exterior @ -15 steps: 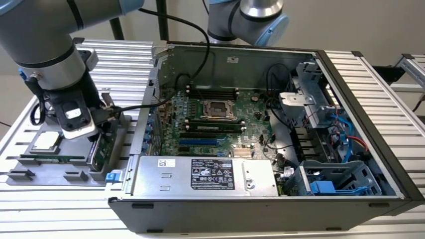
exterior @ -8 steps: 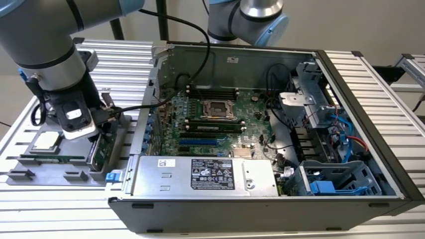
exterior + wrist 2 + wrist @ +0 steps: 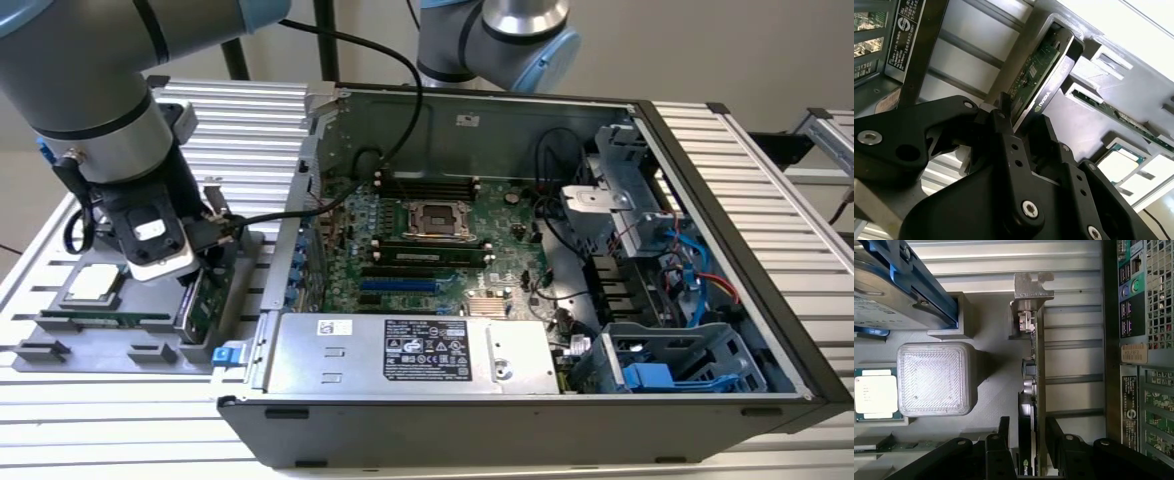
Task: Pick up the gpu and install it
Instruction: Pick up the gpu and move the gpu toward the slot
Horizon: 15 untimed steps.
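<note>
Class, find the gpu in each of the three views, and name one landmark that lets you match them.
Exterior view: the gpu stands on edge in the grey holder, at the exterior view's left, beside the case.
Second wrist view: edge-on in its slot, just beyond the gripper.
First wrist view: edge-on, silver bracket at the far end.
Shared landmark: the square silver chip in the same holder.

Even, bright room light washes the ribbed table (image 3: 107, 425) in the exterior view, while the computer case (image 3: 534, 432) interior sits dimmer. In the second wrist view the black end effector (image 3: 1021, 117) looms soft, and the background beyond blows out to white.
</note>
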Each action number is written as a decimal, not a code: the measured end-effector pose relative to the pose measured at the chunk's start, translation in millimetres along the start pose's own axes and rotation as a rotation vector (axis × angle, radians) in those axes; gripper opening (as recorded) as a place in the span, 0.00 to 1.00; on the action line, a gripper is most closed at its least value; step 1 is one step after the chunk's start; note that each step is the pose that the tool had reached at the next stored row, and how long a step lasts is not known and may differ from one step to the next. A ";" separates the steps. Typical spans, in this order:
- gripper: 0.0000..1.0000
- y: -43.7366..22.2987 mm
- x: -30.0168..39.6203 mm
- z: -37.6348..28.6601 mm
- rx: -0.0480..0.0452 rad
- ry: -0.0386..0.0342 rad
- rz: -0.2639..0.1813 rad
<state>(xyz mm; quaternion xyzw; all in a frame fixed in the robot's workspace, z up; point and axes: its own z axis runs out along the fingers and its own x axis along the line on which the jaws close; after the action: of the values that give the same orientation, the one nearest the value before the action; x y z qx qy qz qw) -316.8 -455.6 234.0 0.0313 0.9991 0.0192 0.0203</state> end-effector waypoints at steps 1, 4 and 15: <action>1.00 0.0 0.0 0.0 0.0000 0.0000 0.000; 1.00 0.0 0.0 0.0 0.0000 0.0000 0.000; 0.00 0.0 0.0 0.0 0.0000 0.0000 0.000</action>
<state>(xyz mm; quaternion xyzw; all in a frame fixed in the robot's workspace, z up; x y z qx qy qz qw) -316.7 -455.6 234.0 0.0311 0.9991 0.0192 0.0203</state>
